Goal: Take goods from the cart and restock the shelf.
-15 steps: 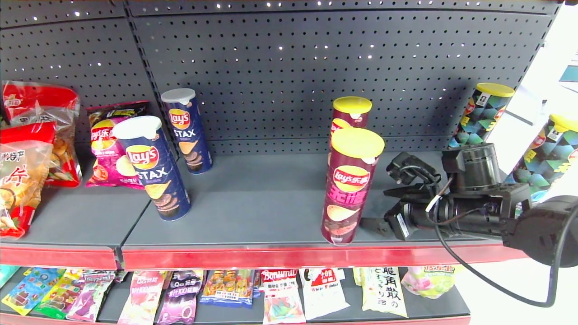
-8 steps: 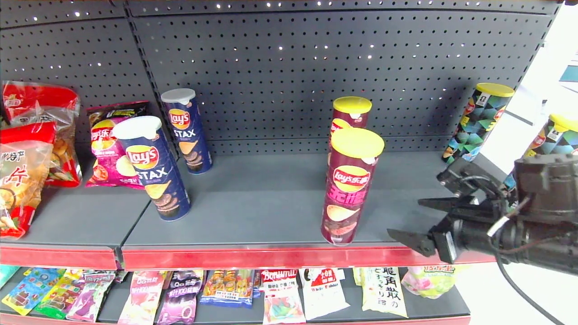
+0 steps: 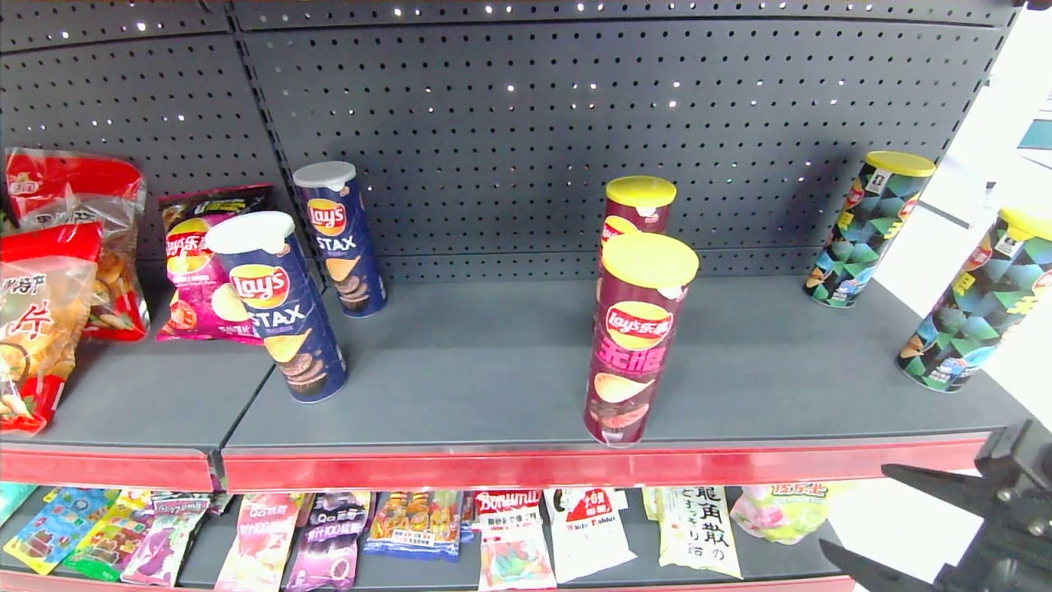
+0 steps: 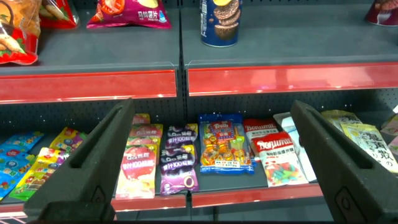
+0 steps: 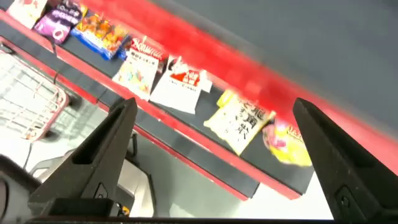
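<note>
Grey pegboard shelf (image 3: 460, 370), chip cans upright.
Head view: a maroon chip can (image 3: 637, 337) stands mid-frame at the shelf's front edge; the right gripper (image 3: 853, 506), lower right, is spread and empty. Left wrist view: the left gripper (image 4: 211, 104) gapes empty before snack packets (image 4: 217, 146). Right wrist view: a wire cart (image 5: 31, 93) near the lower tier.

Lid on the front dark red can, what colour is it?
The lid is yellow; the head view shows it best.

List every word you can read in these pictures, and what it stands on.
"Lay's STAX": front dark blue tube with white lid; rear dark blue tube.
"Lay's": front maroon tube with yellow lid.
"White Rabbit": white bag on the lower shelf.
"Bonumil": red and white bag on the lower shelf.
"龍角散": pale yellow bag on the lower shelf.
Other packets: some print too small or blurred.
</note>
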{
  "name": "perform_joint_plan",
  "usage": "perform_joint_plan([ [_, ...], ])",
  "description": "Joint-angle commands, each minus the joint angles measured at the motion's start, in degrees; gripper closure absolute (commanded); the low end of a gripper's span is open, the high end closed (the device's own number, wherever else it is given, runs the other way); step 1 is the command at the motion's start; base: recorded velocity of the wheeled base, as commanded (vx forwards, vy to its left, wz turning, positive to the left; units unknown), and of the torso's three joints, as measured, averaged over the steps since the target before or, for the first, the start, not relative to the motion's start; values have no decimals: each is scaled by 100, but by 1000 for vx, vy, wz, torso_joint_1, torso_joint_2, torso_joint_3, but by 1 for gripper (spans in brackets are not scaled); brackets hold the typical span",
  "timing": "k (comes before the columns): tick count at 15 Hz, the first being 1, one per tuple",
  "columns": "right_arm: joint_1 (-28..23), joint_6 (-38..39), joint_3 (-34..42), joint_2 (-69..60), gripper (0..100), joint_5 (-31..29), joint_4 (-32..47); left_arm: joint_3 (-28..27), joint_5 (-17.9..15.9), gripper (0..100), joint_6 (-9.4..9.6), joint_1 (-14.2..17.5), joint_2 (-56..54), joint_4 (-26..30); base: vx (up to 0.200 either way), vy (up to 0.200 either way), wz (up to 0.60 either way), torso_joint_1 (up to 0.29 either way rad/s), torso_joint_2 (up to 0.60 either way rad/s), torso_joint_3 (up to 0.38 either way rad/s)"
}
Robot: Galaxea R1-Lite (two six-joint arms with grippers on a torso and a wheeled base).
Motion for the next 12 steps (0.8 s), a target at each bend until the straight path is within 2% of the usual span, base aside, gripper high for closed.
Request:
perform_joint_plan([
  [1, -414, -129, 624, -1034, 0, 113, 8, 1, 1, 0, -2, 0, 2, -1, 0, 0, 0, 0, 0, 0],
  [3, -1046, -173, 861, -1878, 0, 412, 351, 1, 1, 0, -2, 0, 2, -1, 0, 0, 0, 0, 0, 0],
  [5, -1530, -102, 861, -2687, 0, 412, 826, 1, 1, 0, -2, 0, 2, -1, 0, 0, 0, 0, 0, 0],
  [8, -1934, 671, 879, -4172, 0, 271, 1520, 1, 1, 0, -2, 0, 2, -1, 0, 0, 0, 0, 0, 0],
  [10, -1934, 847, 870, -4875, 0, -150, 1960, 1, 1, 0, -2, 0, 2, -1, 0, 0, 0, 0, 0, 0],
  [12, -1969, 1365, 870, -5402, 0, -985, 2390, 1, 1, 0, -2, 0, 2, -1, 0, 0, 0, 0, 0, 0],
])
